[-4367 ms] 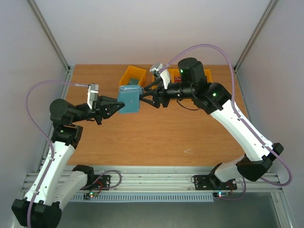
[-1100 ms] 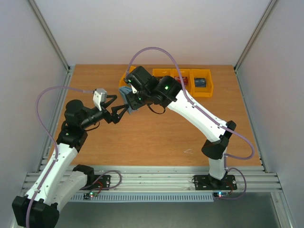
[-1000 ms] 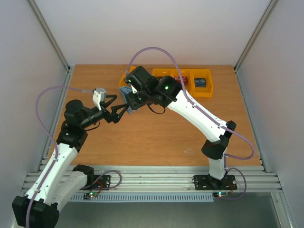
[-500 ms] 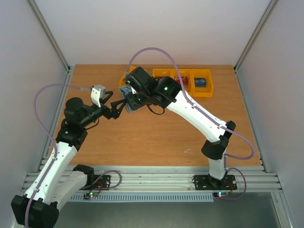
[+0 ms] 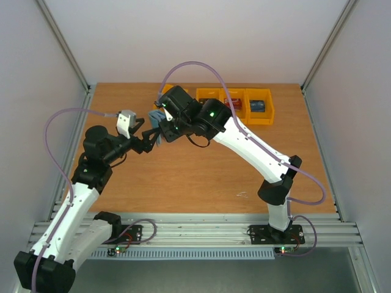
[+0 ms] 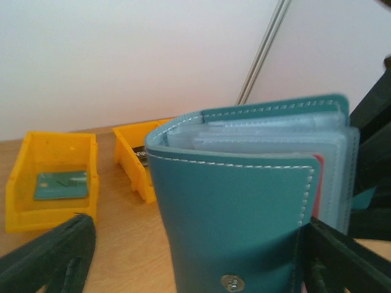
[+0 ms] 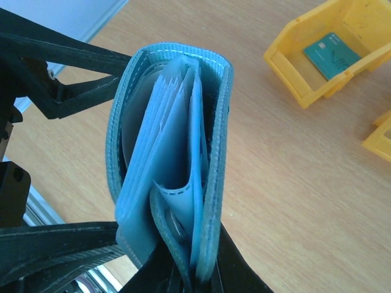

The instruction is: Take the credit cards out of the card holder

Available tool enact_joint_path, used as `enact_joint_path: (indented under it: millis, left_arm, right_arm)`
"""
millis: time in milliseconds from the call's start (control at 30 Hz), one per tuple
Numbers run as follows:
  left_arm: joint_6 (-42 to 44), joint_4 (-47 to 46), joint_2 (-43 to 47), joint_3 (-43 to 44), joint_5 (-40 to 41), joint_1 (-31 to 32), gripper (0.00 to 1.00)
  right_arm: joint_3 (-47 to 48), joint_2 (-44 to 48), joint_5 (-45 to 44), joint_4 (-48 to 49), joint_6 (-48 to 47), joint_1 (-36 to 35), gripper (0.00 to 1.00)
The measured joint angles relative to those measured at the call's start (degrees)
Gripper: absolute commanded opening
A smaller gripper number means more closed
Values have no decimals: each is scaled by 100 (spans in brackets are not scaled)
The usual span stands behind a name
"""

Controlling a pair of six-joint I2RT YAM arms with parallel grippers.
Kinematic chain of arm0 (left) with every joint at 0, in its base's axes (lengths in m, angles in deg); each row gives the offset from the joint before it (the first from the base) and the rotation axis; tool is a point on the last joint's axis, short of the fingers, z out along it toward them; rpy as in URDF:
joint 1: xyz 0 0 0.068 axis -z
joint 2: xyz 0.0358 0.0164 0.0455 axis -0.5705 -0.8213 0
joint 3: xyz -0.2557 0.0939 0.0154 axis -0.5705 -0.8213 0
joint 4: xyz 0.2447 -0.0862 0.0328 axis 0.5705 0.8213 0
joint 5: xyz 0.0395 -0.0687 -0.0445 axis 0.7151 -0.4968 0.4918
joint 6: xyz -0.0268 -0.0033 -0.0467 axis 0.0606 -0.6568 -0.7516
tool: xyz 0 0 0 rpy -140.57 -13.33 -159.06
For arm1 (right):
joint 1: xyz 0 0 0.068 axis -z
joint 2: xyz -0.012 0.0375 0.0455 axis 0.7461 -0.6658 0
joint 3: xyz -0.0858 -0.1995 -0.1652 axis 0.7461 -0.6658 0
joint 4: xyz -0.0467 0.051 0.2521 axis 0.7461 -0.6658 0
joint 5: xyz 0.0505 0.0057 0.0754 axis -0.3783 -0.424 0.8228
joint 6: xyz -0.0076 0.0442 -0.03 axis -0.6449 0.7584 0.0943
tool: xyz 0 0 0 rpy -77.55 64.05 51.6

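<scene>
Left wrist view: finds the card holder (image 6: 244, 213) upright above the table (image 6: 122, 256), near of the far yellow bins (image 6: 49, 201), clamped at its lower edge in the closed right gripper (image 7: 192, 274). Finds the left gripper (image 6: 201, 262) spread wide, straddling the cover. Judged risk if closed here: pinching the whole holder, not the red-edged card (image 6: 316, 183), then wrenching it from the right grip.

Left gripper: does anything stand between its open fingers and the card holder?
Nothing visible does. The card holder, clamped in the right gripper, stands directly between the left gripper's open fingers; the yellow bins lie behind it.
</scene>
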Motion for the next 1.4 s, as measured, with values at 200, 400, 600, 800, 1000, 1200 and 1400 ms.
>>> enact_joint_path:
  millis: [200, 400, 600, 800, 1000, 1200, 1400]
  left_arm:
    - [-48, 11, 50, -11, -72, 4, 44]
    - [-236, -68, 127, -39, -299, -22, 16]
    - [-450, -374, 138, -125, -616, -107, 0]
    - [-498, -437, 140, -129, -868, -107, 24]
    - [-503, -468, 140, -190, -1132, -107, 36]
    - [-535, -470, 146, -243, -1263, -107, 3]
    - [-522, -522, 190, -273, -1462, -111, 0]
  right_arm:
    - [-726, 258, 446, 544, -28, 114, 1]
    - [-1582, 824, 1010, 1040, -26, 396, 1]
    - [-2232, 1491, 1626, 1287, -118, 629, 1]
    - [-2581, 1757, 2065, 1539, -367, 671, 1]
    - [-2739, 1781, 2778, 1882, -525, 667, 1]
    - [-2739, 1786, 3014, 2013, -643, 678, 1]
    - [-2761, 1805, 2957, 2017, -758, 688, 43]
